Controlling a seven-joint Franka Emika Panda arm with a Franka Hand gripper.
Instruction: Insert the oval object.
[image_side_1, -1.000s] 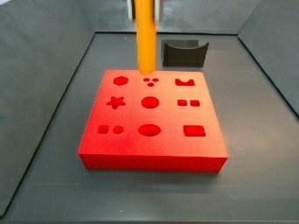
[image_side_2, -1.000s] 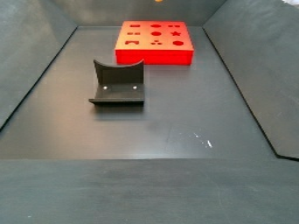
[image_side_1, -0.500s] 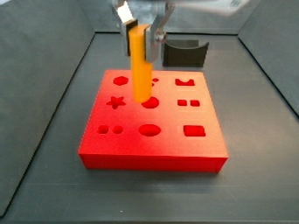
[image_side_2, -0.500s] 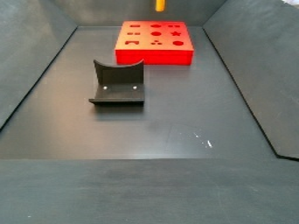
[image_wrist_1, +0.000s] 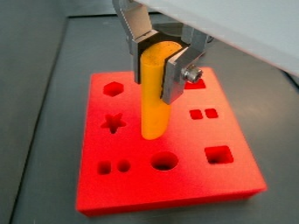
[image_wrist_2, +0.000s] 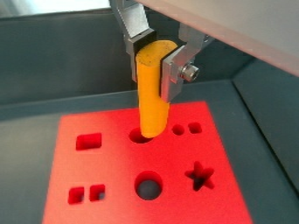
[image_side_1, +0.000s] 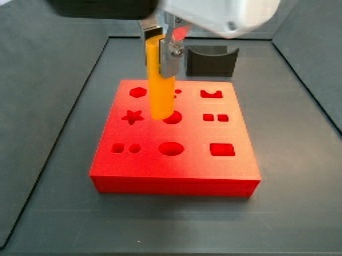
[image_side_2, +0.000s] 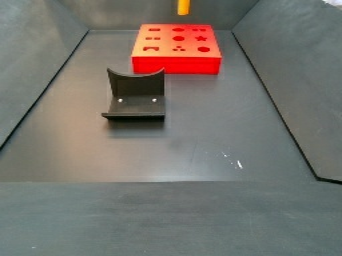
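Note:
The oval object, a long orange-yellow peg (image_side_1: 160, 90), hangs upright in my gripper (image_side_1: 162, 42), which is shut on its upper part. Both wrist views show the silver fingers (image_wrist_1: 183, 72) (image_wrist_2: 176, 66) clamping the peg (image_wrist_1: 155, 96) (image_wrist_2: 151, 92). The red block (image_side_1: 174, 165) with shaped holes lies below. The peg's lower end hangs in the air above the block, in no hole. In a side view the peg's lower end shows above the red block (image_side_2: 177, 60), with a gap between.
A dark grey curved holder (image_side_2: 134, 95) stands on the grey floor away from the block; it also shows behind the block (image_side_1: 211, 60). Sloped grey walls (image_side_2: 287, 90) enclose the floor.
The gripper has come down with the peg: its lower end is lower now but still in the air above the block.

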